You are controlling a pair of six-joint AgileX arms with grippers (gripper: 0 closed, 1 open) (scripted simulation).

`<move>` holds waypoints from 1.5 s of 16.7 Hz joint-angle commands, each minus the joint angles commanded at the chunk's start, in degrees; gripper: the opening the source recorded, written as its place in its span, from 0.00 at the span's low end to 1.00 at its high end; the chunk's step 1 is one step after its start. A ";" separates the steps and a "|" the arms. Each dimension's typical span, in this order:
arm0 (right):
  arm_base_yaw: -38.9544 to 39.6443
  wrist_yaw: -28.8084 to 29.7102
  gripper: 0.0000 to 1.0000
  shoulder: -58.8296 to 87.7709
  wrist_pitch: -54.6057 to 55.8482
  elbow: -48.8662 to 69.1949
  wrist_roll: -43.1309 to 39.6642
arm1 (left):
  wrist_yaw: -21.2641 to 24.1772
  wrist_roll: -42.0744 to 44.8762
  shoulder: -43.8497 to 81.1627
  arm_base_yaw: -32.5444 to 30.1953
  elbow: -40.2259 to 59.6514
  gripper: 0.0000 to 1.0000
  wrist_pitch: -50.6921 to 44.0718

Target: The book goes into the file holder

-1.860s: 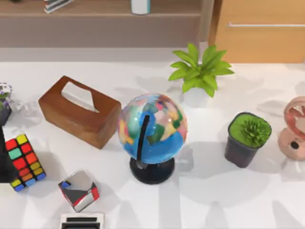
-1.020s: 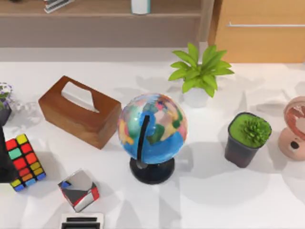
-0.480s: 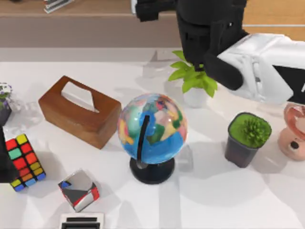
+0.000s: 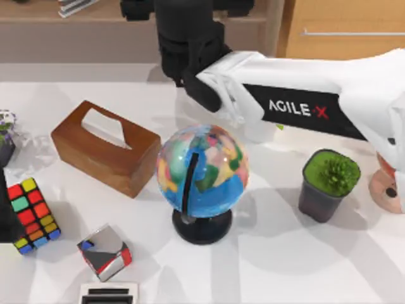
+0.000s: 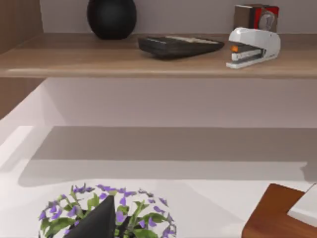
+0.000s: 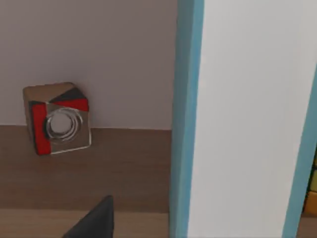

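The right arm, white with a black wrist, reaches across the white surface [image 4: 285,266] from the top view's right to the wooden shelf [image 4: 114,19] at the back, passing above the multicoloured globe on a black stand [image 4: 201,177]. Whether the right tool is open or closed, I cannot tell. In the right wrist view the thick teal-blue book with white page edges [image 6: 237,119] stands upright and close, beside a small red, black and silver cube [image 6: 58,119]. A brown wooden tissue box [image 4: 104,147] and a dark pot of green spiky plant [image 4: 330,183] flank the globe. The left arm is parked near a purple-flowered plant [image 5: 106,213].
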 joint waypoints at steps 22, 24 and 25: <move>-1.70 -1.20 0.85 6.92 -1.92 9.65 0.05 | 0.00 0.00 0.00 0.00 0.00 1.00 0.00; -1.70 -1.20 0.70 6.92 -1.92 9.65 0.05 | 0.00 0.00 0.00 0.00 0.00 1.00 0.00; -1.70 -1.20 0.62 6.92 -1.92 9.65 0.05 | 0.00 0.00 0.00 0.00 0.00 1.00 0.00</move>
